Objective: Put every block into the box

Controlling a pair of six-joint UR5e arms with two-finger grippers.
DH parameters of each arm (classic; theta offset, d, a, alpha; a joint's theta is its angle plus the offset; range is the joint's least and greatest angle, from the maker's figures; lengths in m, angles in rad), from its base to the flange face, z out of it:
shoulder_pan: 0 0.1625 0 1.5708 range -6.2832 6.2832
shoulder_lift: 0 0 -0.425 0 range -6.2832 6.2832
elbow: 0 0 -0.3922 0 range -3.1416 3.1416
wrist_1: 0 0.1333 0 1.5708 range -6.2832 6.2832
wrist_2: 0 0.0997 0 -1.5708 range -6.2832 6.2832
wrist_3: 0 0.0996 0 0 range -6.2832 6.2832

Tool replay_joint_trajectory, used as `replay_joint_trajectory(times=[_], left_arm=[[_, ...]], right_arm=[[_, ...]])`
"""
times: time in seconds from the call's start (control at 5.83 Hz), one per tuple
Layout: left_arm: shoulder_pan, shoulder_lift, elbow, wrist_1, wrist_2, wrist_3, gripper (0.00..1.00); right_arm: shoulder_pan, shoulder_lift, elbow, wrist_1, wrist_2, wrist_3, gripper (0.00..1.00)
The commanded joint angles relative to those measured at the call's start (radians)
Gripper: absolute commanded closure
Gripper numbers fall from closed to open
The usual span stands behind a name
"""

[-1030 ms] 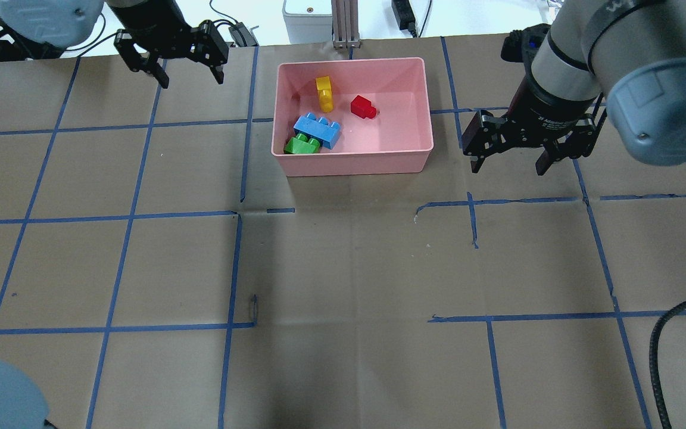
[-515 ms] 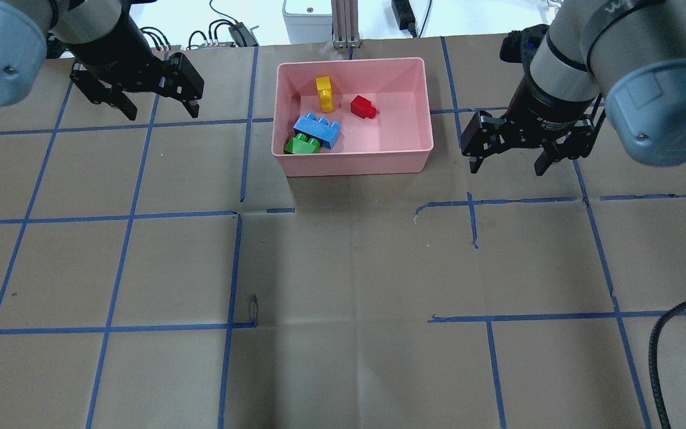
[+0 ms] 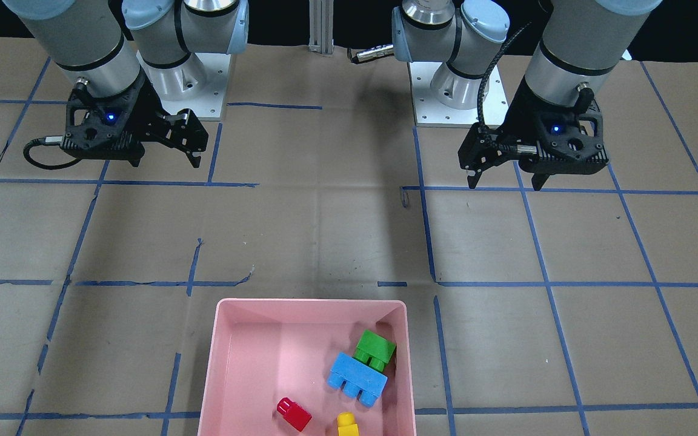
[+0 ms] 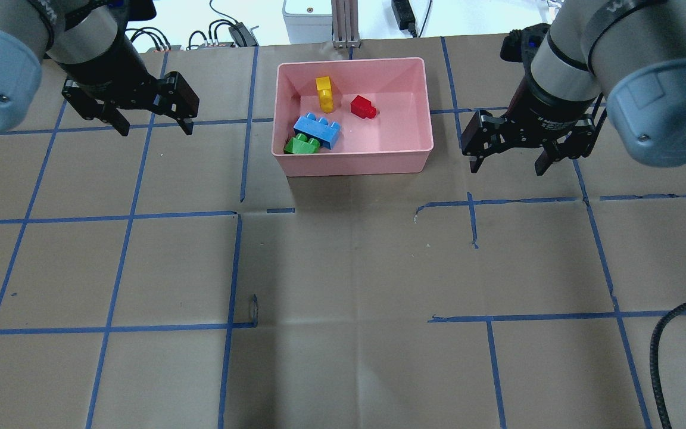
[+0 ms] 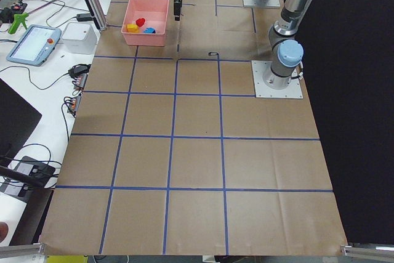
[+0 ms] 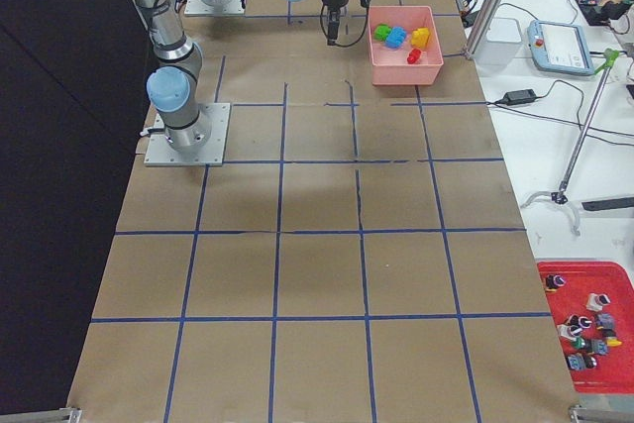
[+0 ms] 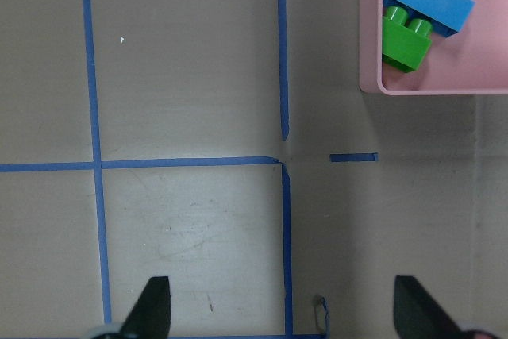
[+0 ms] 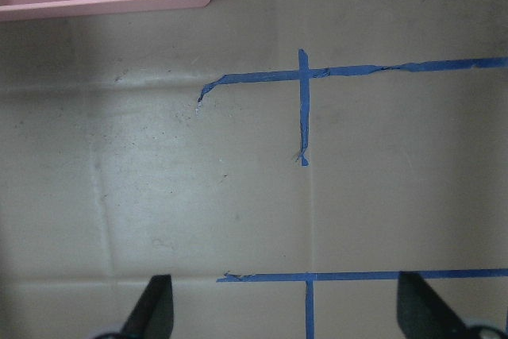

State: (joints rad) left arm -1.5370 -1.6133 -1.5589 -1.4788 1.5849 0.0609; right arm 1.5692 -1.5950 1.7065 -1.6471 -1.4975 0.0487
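Note:
The pink box point(image 4: 355, 162) stands at the table's far middle; it also shows in the front view point(image 3: 225, 363), the left wrist view point(image 7: 369, 53) and the right wrist view point(image 8: 103, 5). Inside it lie the yellow block point(image 4: 323, 93), the red block point(image 4: 362, 107), the blue block point(image 4: 317, 130) and the green block point(image 4: 301, 145). My left gripper point(image 4: 153, 125) is open and empty, above the table left of the box. My right gripper point(image 4: 508, 165) is open and empty, right of the box.
The brown paper table point(image 4: 343, 268) carries a grid of blue tape lines. A black cable point(image 4: 670, 333) curls in at the lower right. Grey devices and cables point(image 4: 304, 15) sit beyond the far edge.
My left gripper has moved nearer and to the left, from the table's far edge to beside the box. The right arm and the blocks have not moved.

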Motion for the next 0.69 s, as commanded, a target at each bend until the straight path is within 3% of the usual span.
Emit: replay_joint_trajectory(times=[0.0,0.51], left_arm=[[0.000,-0.005,-0.003,0.006,0.000,-0.001,0.01],[0.000,-0.033,-0.001,0.008,0.000,-0.001,0.01]], right_arm=[[0.000,-0.002,-0.001,0.000,-0.001,-0.001,0.00],[0.000,-0.006,-0.001,0.000,-0.003,-0.007,0.00]])
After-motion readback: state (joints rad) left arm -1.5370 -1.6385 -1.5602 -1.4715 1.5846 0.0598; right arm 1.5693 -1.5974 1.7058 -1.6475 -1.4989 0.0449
